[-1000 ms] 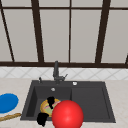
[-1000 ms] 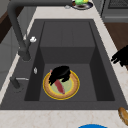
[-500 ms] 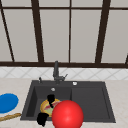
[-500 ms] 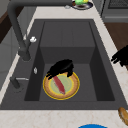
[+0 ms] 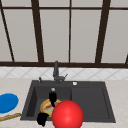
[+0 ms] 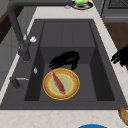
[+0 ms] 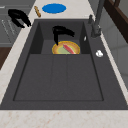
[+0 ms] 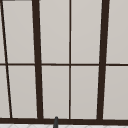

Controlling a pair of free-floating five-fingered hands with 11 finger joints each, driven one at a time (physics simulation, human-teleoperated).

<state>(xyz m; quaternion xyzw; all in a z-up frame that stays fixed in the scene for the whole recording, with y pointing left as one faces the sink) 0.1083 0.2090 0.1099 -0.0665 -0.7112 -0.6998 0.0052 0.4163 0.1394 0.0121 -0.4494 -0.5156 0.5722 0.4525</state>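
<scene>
Plate (image 6: 61, 84) in sink (image 6: 67, 32); hand (image 6: 65, 59) above it.

Sink (image 6: 100, 75) is rendered dark grey, faucet (image 6: 17, 30) same. Plate (image 6: 61, 83): yellow rim, pale green centre, w/ red strip across it. Both hands black (image 5: 52, 97) (image 5: 42, 119). Ball (image 5: 67, 115) solid red. Dish (image 5: 7, 102) plain blue. Counter (image 5: 117, 87) beige, mottled. Window frame (image 8: 37, 60) dark brown.
</scene>
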